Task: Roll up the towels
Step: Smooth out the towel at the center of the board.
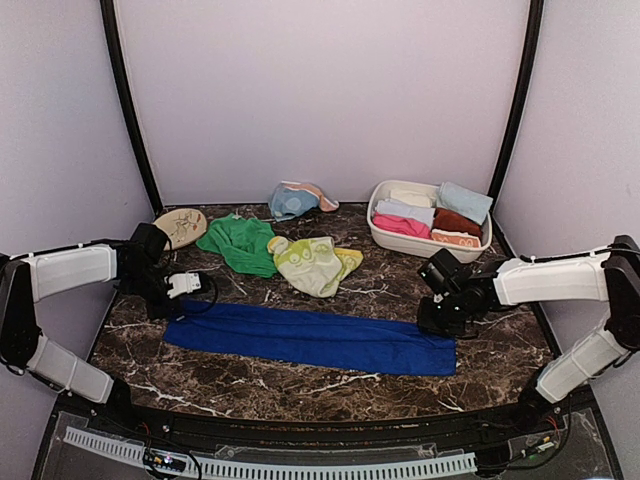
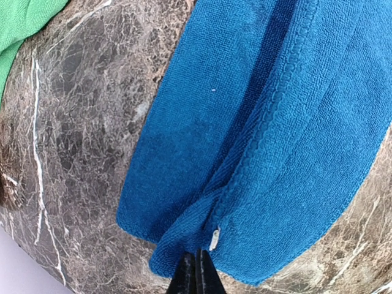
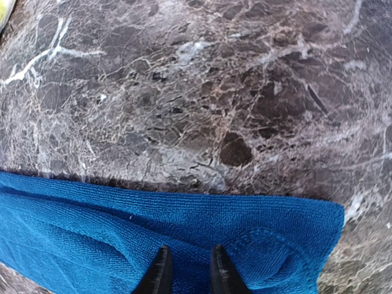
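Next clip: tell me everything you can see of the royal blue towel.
The royal blue towel is soft terry-like cloth with a stitched hem and a small white tag. It lies flat as a long, narrow strip, apparently folded lengthwise and not yet rolled, running left to right across the near part of the dark marble table. The left claw is shut on its bunched left end. The right claw sits at its right end with its fingers apart, and it is unclear whether it grips the towel.

The bench (image 1: 300,385) is dark brown marble veined white, with a royal blue towel (image 1: 310,340), a plain green towel (image 1: 240,243), a pale yellow-green patterned towel (image 1: 315,264), a light blue towel (image 1: 286,204), a white basin (image 1: 384,233) and a tan patterned disc (image 1: 181,226).
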### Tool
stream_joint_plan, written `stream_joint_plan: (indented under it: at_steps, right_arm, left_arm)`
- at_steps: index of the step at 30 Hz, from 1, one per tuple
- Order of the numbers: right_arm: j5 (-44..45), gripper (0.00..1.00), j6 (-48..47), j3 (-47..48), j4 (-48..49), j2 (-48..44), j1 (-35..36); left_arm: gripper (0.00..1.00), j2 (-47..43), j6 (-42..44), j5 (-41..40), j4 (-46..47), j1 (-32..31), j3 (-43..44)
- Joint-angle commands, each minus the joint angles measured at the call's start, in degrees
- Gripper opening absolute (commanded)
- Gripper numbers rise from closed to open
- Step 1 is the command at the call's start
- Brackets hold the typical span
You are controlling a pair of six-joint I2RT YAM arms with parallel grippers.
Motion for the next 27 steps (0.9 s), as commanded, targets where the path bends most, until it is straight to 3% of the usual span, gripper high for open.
stream_joint_plan:
  at_steps: [1, 3, 6, 17, 24, 27]
  right_arm:
    - [1.0, 0.18, 2.4, 0.1, 0.7, -0.3, 0.7]
    - [1.3, 0.1, 2.8, 0.0, 1.1, -0.4, 0.7]
    - [1.5, 0.0, 2.9, 0.3, 1.5, -0.6, 0.7]
    - [4.2, 0.0, 2.8, 1.6, -0.5, -6.0, 0.6]
    - [5.3, 0.0, 1.7, 2.2, -2.0, -8.2, 0.7]
    - [5.7, 0.0, 1.4, 2.3, -2.4, -8.4, 0.6]
  left_arm:
    - [0.19, -1.2, 1.3, -0.3, -1.8, -0.1, -1.1]
    - [0.24, -1.1, 1.9, -1.4, -0.8, -0.1, -1.5]
    - [0.25, -0.5, 2.4, -2.4, 0.7, -0.2, -1.3]
    - [0.21, 5.4, -0.2, 0.1, 1.8, -0.6, -0.8]
    - [0.25, 6.3, -1.0, 0.4, 3.1, -1.0, -0.4]
    - [0.18, 7.9, -1.2, -0.7, 3.6, -1.0, -0.3]
